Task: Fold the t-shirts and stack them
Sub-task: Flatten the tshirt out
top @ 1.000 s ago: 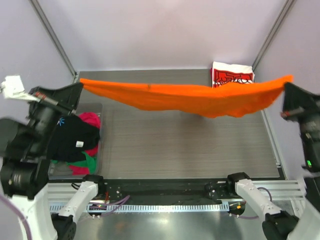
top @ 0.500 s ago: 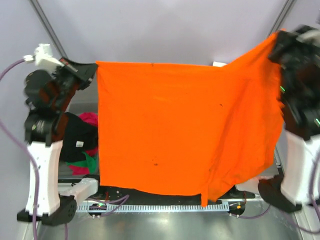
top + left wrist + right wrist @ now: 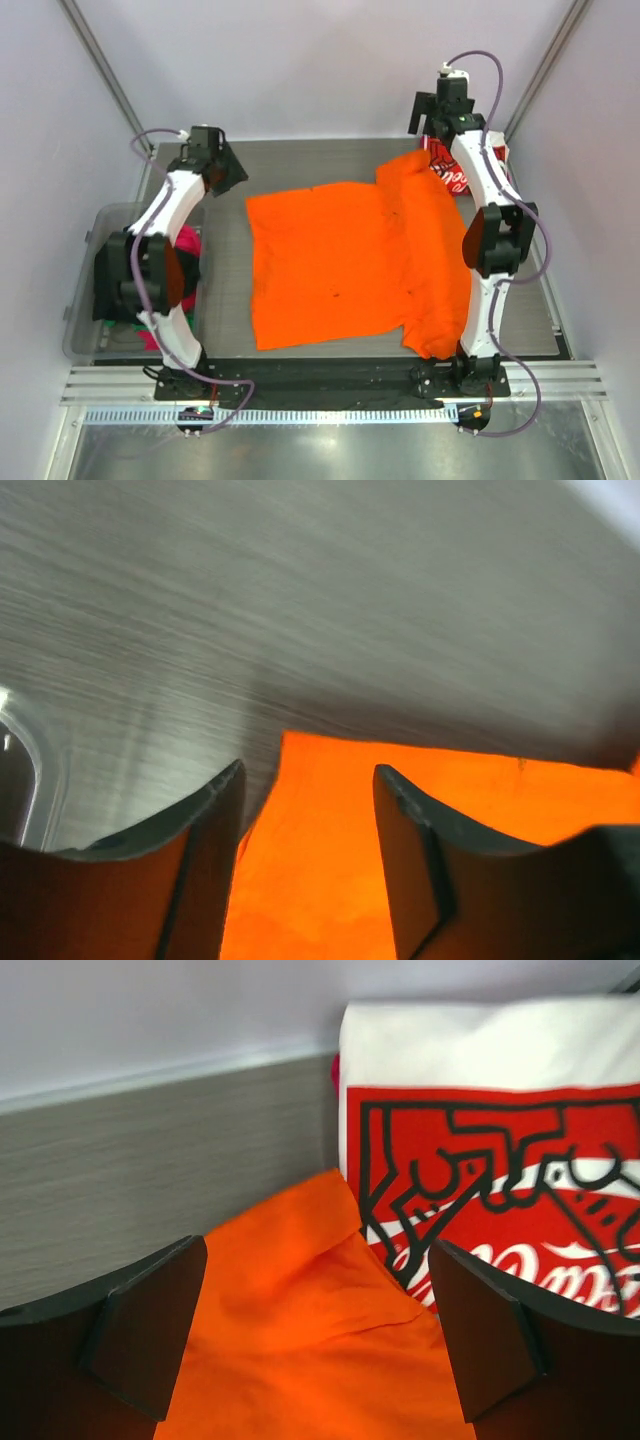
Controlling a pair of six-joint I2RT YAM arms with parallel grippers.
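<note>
Left gripper and right gripper stand open and empty over the orange t-shirt, which is spread but unfolded; only the Coca-Cola tee looks folded.

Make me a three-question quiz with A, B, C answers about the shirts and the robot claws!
1. Where is the orange t-shirt?
A. dangling in the air
B. lying on the table
C. on the floor

2. What colours is the folded shirt at the table's far right corner?
A. red and white
B. blue and yellow
C. all purple

3. How is the right gripper?
A. shut on the orange t-shirt
B. open, holding nothing
C. shut on the folded shirt

Answers:
1 B, it lies spread on the tabletop.
2 A, it is white cloth with a red print.
3 B, its jaws stand wide apart, with cloth only below them.
</note>
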